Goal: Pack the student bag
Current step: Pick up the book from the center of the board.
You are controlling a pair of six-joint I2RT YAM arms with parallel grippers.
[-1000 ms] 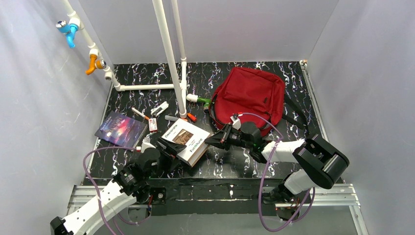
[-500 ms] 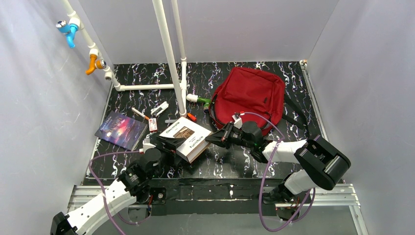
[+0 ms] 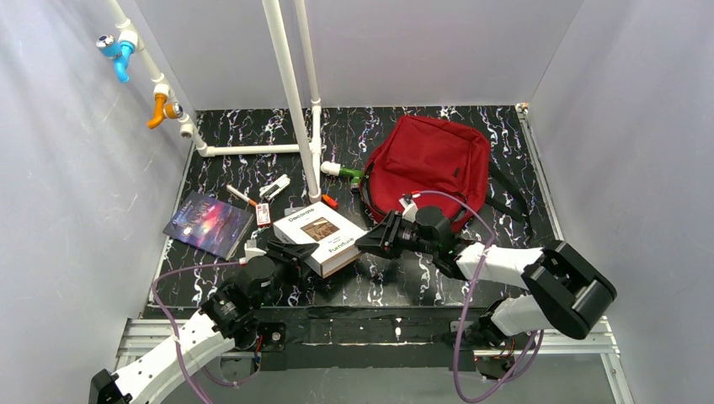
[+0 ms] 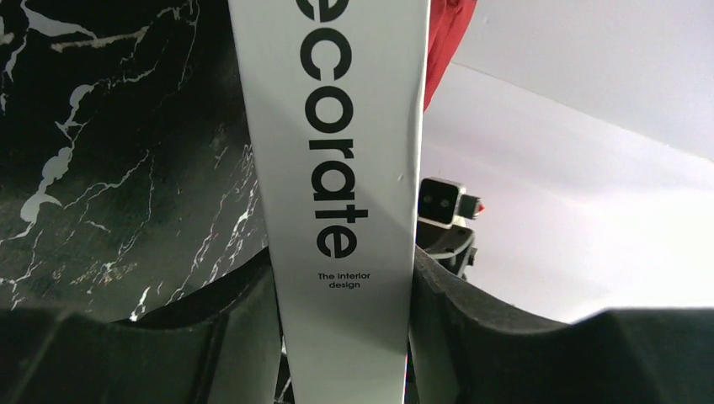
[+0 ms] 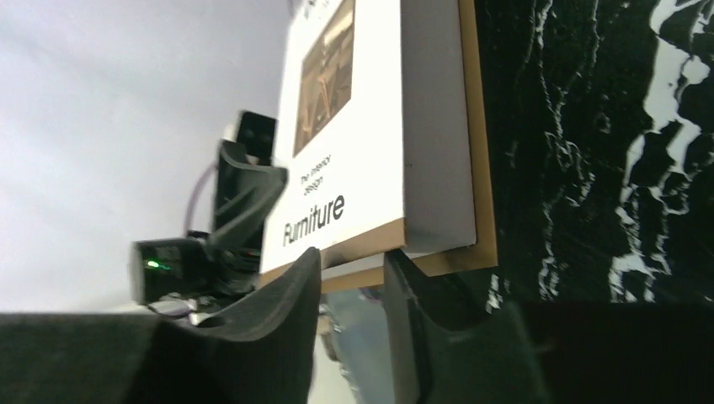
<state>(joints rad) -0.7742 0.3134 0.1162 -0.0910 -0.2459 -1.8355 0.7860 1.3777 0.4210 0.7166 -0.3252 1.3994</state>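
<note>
White book (image 3: 318, 229), hardcover, "Decorate" on the spine and "Furniture" on the front, sits between the two arms near the front of the black marbled surface (image 3: 404, 278).

Left hand (image 3: 290, 252): clamped across the book's spine. In the left wrist view both fingers press flat against the spine's sides, no gap either side.

Right hand (image 3: 375, 240): at the book's opposite corner. In the right wrist view its fingers (image 5: 286, 286) are closed with the brown cover edge between them and touching it on both sides, so pinching, not released.

Left of the book: dark blue book (image 3: 206, 220) flat on the surface, well apart from the hands. Just beyond both, a loose scatter of pens (image 3: 253, 198).

Student bag (image 3: 434, 164): dark red, lying at the far right of the surface, beyond the right hand, touching neither hand. Black straps trail off its right side.

White pipe frame (image 3: 290, 101) rises at the far centre, left of the bag.
</note>
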